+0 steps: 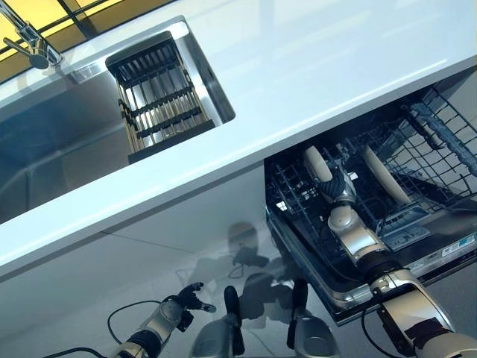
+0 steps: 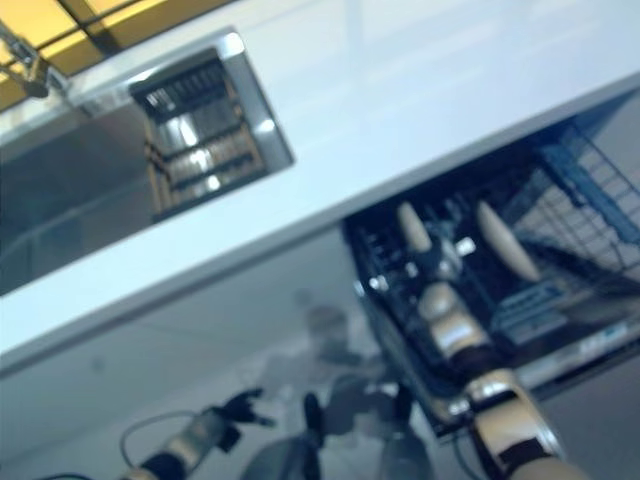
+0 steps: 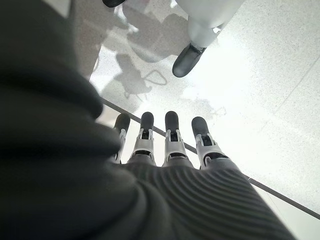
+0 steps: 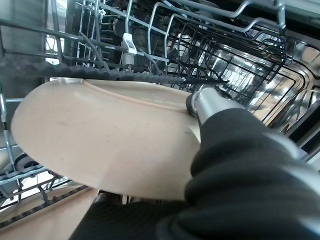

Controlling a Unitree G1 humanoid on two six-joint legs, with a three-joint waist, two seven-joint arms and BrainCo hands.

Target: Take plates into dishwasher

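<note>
My right hand (image 1: 339, 192) reaches into the open dishwasher's lower rack (image 1: 298, 195) and is shut on a beige plate (image 1: 318, 164). In the right wrist view the thumb (image 4: 204, 100) presses on the plate's (image 4: 100, 135) face while the fingers are hidden beneath it. The plate stands on edge among the rack's wire tines (image 4: 165, 30). A second beige plate (image 1: 384, 175) stands upright in the rack just to the right. My left hand (image 1: 181, 304) hangs low at the lower left above the floor, open, its fingers (image 3: 170, 135) straight and holding nothing.
A white countertop (image 1: 313, 67) overhangs the dishwasher. A steel sink (image 1: 52, 142) with a dark drying rack (image 1: 160, 97) and a tap (image 1: 30, 41) lies at upper left. The rack's front edge (image 1: 432, 250) sticks out toward me. Blue-grey wire racking (image 1: 447, 134) is at far right.
</note>
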